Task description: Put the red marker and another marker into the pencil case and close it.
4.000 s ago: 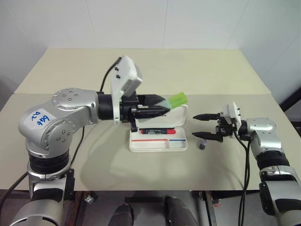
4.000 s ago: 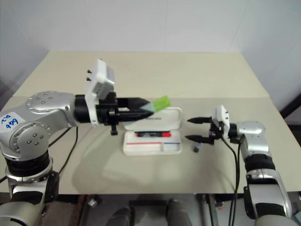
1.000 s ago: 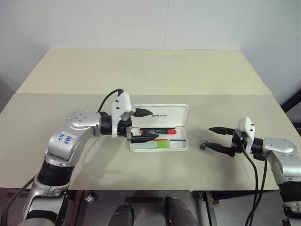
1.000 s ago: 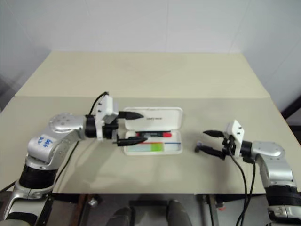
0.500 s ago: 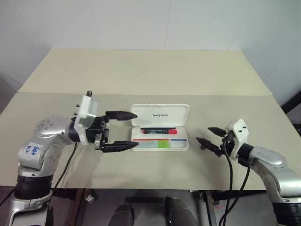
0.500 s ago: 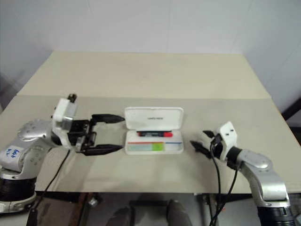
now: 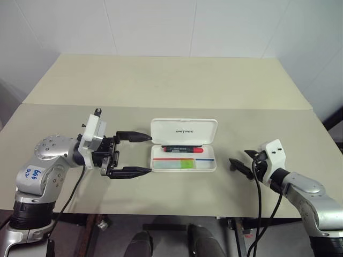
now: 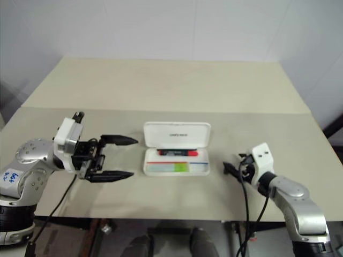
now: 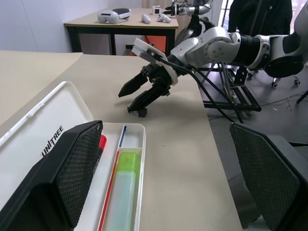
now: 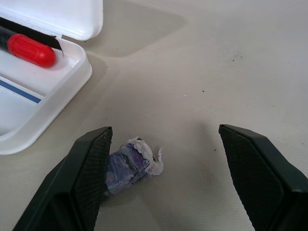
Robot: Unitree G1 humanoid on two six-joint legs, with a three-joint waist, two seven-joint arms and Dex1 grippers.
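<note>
**Both markers lying in the open case; both grippers empty**

The white rectangular hard-plastic pencil case [image 7: 184, 159] is sitting open on the beige table [image 7: 171, 85], its hinged lid standing up at the far side with the dark logo lettering facing the camera. The slim red marker with the black barrel [image 7: 182, 149] is lying along the back of the tray, its red end pointing toward the robot's right. The chunky pale green highlighter [image 7: 180, 164] is lying flat in the front compartment, parallel to the red marker and apart from it.

The left gripper [image 7: 135, 153] is hovering just beside the case's left end, pointing at it, with its two black fingers spread wide and nothing between them.

The right gripper [image 7: 242, 163] is hanging low over the table to the right of the case, well apart from it, jaws also spread wide and holding nothing. A small crumpled greyish-purple stub [image 10: 129, 164] is lying on the table near one fingertip; whether they are touching is hard to tell.
</note>
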